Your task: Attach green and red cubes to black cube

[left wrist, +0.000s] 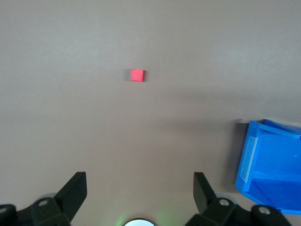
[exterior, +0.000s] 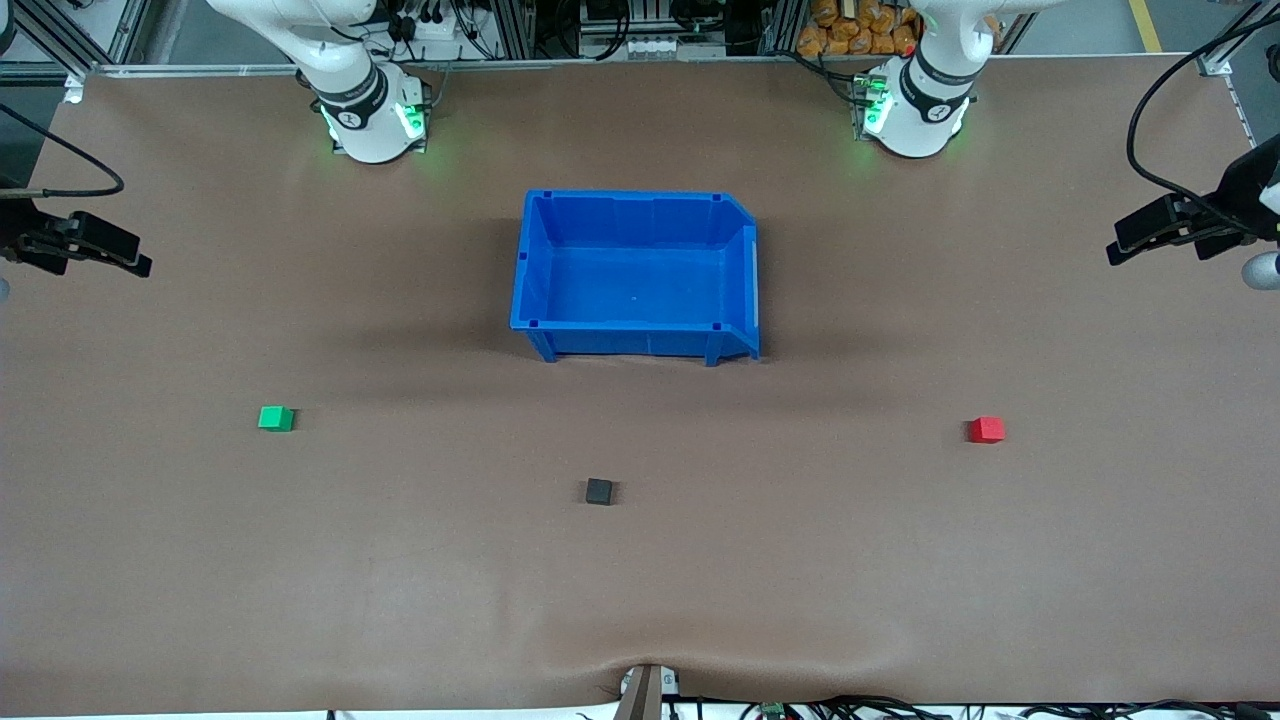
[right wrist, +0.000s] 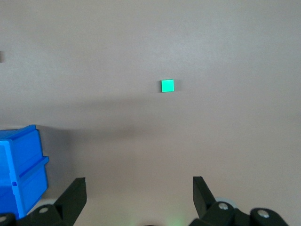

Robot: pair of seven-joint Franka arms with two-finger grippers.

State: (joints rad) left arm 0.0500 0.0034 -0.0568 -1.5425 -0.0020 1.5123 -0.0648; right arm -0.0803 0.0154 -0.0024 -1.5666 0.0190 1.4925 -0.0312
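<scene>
The black cube sits on the brown table, nearer to the front camera than the blue bin. The green cube lies toward the right arm's end and also shows in the right wrist view. The red cube lies toward the left arm's end and also shows in the left wrist view. My right gripper hangs open and empty high over its end of the table. My left gripper hangs open and empty high over the left arm's end. The three cubes lie well apart.
An empty blue bin stands in the middle of the table between the arm bases and the cubes; its corner shows in the left wrist view and the right wrist view. The brown mat is smooth at the near edge.
</scene>
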